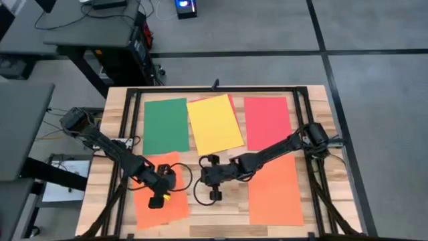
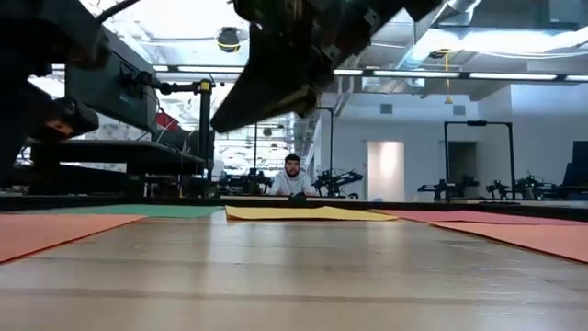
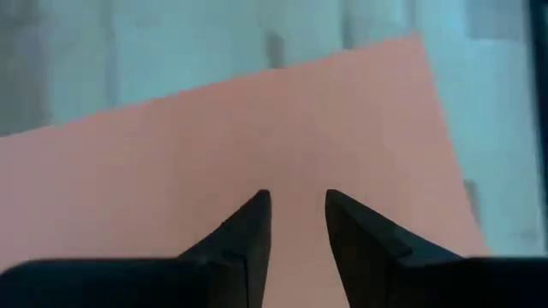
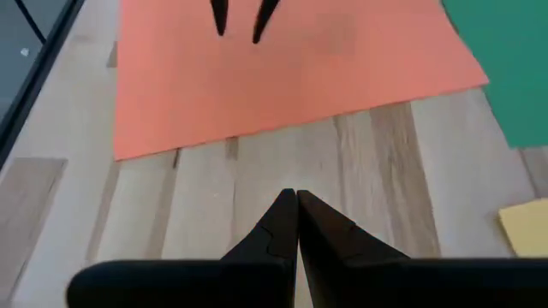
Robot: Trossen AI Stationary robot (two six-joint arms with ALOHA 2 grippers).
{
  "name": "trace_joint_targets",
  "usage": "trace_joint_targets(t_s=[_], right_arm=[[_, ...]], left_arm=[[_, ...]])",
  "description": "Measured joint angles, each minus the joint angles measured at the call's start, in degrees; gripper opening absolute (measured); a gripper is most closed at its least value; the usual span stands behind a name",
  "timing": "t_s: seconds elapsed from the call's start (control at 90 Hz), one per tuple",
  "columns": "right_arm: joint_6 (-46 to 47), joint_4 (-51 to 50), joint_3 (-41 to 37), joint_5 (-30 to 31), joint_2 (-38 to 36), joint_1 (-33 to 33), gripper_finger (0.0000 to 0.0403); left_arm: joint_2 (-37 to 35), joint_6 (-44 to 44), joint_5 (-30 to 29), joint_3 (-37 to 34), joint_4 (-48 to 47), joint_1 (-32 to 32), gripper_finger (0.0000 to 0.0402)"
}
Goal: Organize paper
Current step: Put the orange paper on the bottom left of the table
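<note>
Currently six sheets lie flat on the wooden table (image 1: pixel 314 94). Along the far side, in a row: green sheet (image 1: pixel 166 125) toward the left, yellow sheet (image 1: pixel 215 123) in the middle and slightly rotated, pink-red sheet (image 1: pixel 267 122) toward the right. A thin pink-red edge shows under the yellow sheet's far-right border, so it partly overlaps another sheet there. Near side: one orange sheet (image 1: pixel 179 206) at left, tilted; a second orange sheet (image 1: pixel 275 190) at right.

Left gripper (image 1: pixel 158 199) sits over the left orange sheet. Left wrist view: fingers (image 3: pixel 248 227) parted by a narrow gap, orange paper beneath them, nothing between them. Whether the tips touch the paper cannot be told.

Right gripper (image 1: pixel 211 195) is over bare wood between the two orange sheets. Right wrist view: its fingers (image 4: pixel 272 224) are pressed together, holding nothing; left orange sheet lies ahead, green corner and yellow corner to one side.

Low view: a person (image 2: pixel 292 178) sits in the room beyond the table.
</note>
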Motion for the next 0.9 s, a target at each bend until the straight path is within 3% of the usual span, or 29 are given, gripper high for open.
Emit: trace_joint_targets(t_s=[0.2,0.367,0.567,0.9], right_arm=[[0.96,-1.53,0.55,1.05,0.0,-3.05,0.0],[9.46,-12.06,0.51,5.18,0.02,-7.18,0.0],[7.64,-15.22,0.51,4.64,0.02,-9.32,0.0],[4.13,-16.2,0.51,4.37,-0.25,-9.35,0.0]], left_arm=[[5.65,-3.41,-4.16,0.03,-5.27,2.09,0.0098],[8.44,-1.73,-4.16,0.42,-3.32,3.17,0.0098],[8.92,4.51,-2.5,0.34,-0.54,2.83,0.0098],[7.95,6.78,1.39,0.23,-0.54,2.67,0.0098]])
